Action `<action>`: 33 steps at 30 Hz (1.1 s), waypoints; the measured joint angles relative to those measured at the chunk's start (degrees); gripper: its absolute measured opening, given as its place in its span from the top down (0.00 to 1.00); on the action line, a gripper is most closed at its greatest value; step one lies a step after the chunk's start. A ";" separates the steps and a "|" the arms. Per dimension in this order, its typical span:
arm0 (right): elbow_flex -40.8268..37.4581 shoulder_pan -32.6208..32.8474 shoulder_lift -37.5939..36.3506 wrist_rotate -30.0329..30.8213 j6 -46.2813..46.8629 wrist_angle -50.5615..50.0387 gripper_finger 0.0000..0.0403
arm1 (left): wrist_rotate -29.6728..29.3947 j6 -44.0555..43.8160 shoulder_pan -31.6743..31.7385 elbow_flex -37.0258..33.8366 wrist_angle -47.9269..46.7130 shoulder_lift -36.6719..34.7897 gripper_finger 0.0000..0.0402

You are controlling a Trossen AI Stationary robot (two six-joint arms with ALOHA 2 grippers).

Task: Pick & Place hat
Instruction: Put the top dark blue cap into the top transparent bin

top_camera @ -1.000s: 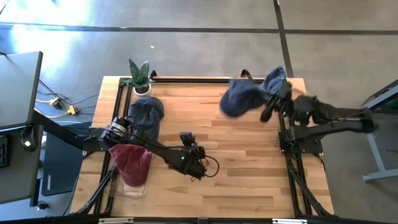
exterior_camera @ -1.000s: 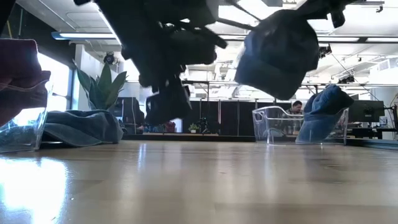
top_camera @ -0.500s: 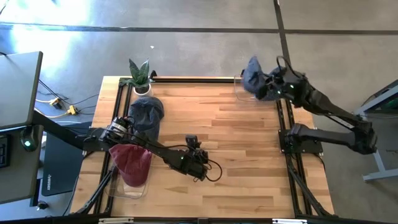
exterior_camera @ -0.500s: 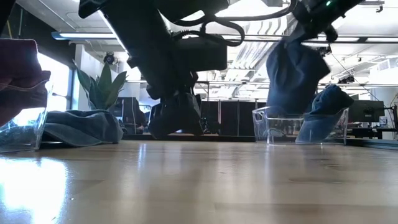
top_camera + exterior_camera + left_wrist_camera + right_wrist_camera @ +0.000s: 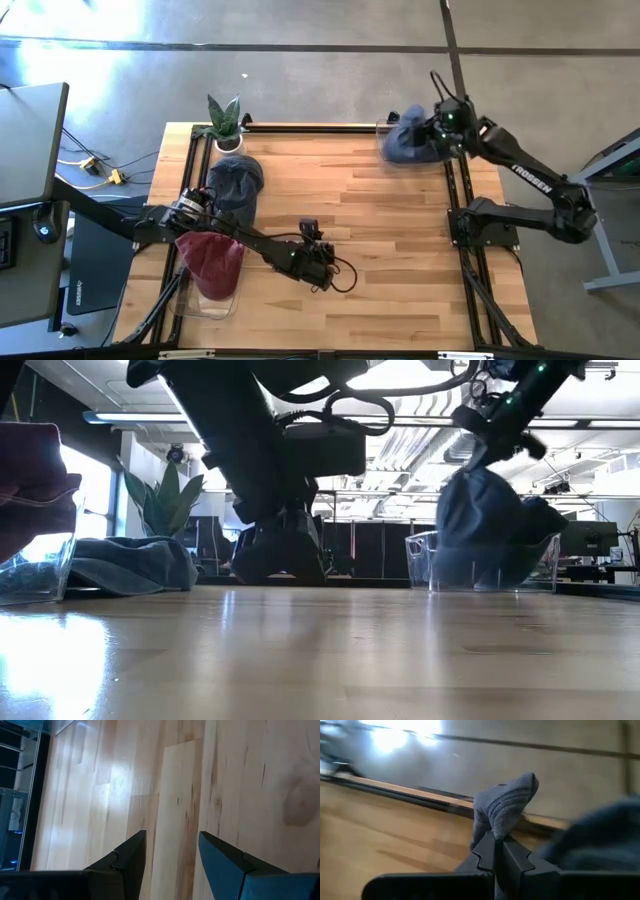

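Two arms are over the table [image 5: 400, 250], and only the right one carries anything. The right gripper [image 5: 440, 128] hangs at the table's far right corner, its fingers pinched tight on a fold of a blue hat [image 5: 405, 143]; the right wrist view shows the two dark fingers closed together on a peak of grey-blue cloth [image 5: 506, 807]. The hat sags from that grip into a clear bin [image 5: 420, 555] standing at the same corner, where another blue hat [image 5: 540, 520] shows just behind it in the low view (how far down it has settled cannot be told).

The left gripper [image 5: 318, 262] sits low over the table's middle, toward the near edge, fingers [image 5: 131, 856] parted with bare wood between them and nothing held.

At the table's left side lie the other things: a second blue hat [image 5: 236, 180] flat on the wood near the far left corner, a small potted plant [image 5: 224, 122] just beyond it at that corner, and a dark red hat [image 5: 210, 262] resting in a clear bin [image 5: 200, 305] at the near left edge, under the left arm.
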 joint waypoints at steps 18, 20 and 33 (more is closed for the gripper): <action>8.58 -2.65 10.35 14.56 -8.23 -13.39 0.76 | 0.28 0.99 0.00 0.00 0.63 0.00 0.56; 10.20 -2.92 10.25 15.00 -8.66 -13.03 0.69 | 0.28 1.49 0.00 0.00 0.94 0.00 0.56; 7.01 1.01 12.72 -7.14 -12.62 -4.47 0.66 | 1.13 2.13 0.00 0.02 2.43 0.00 0.57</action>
